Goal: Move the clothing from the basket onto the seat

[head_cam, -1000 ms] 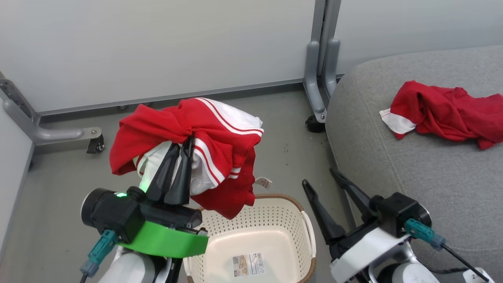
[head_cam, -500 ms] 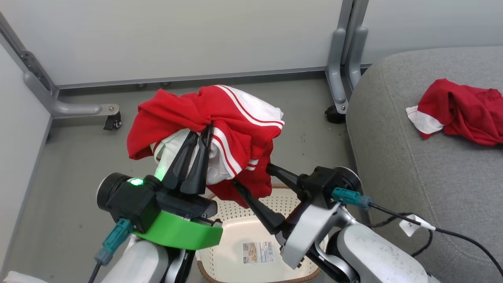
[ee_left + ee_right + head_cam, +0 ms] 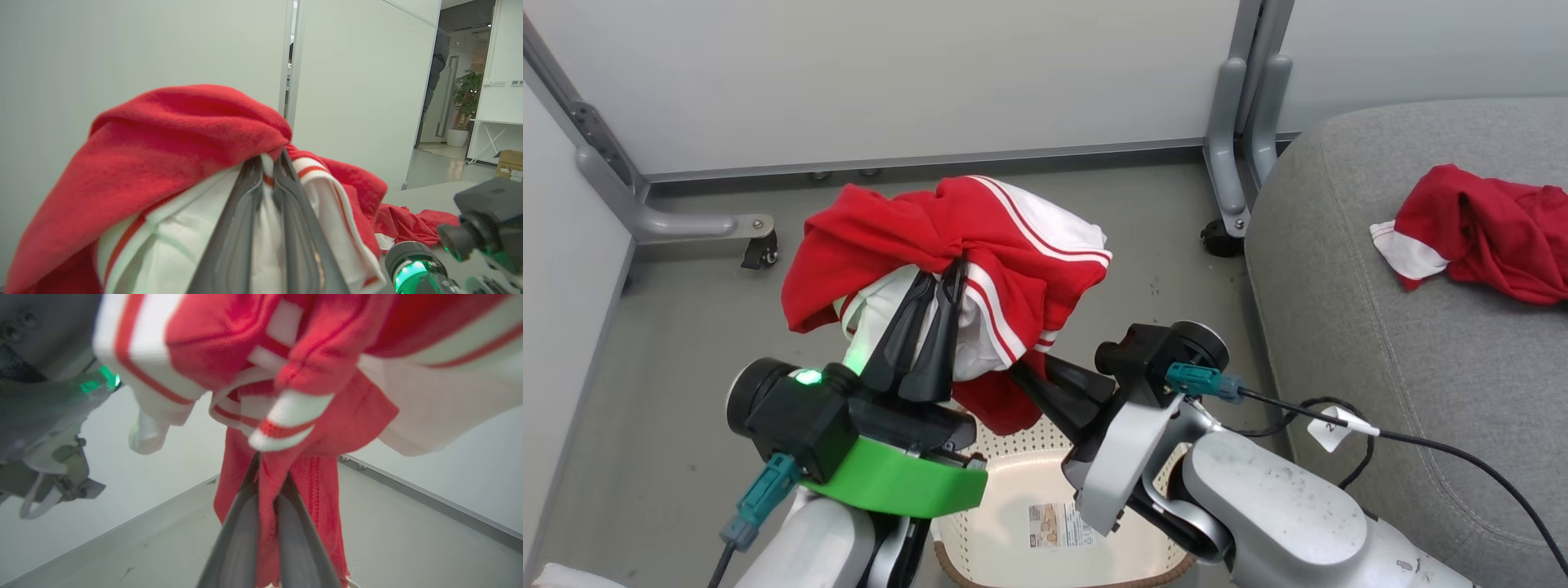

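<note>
Basket (image 3: pixel 1045 482) is seen on the floor, beside the seat's (image 3: pixel 1380 367) left edge. Above it the striped garment (image 3: pixel 1013 237) is held up: left gripper (image 3: pixel 943 276) is clamped on its bunched top, right gripper (image 3: pixel 1033 380) is pinched on its hanging red hem. Plain red garment (image 3: pixel 1478 237) is laid near the seat's far right edge.

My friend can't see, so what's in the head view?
The left gripper and right gripper pinch a red, white-striped fabric garment above a cream perforated plastic basket. A plain red garment lies on the grey upholstered seat.
</note>
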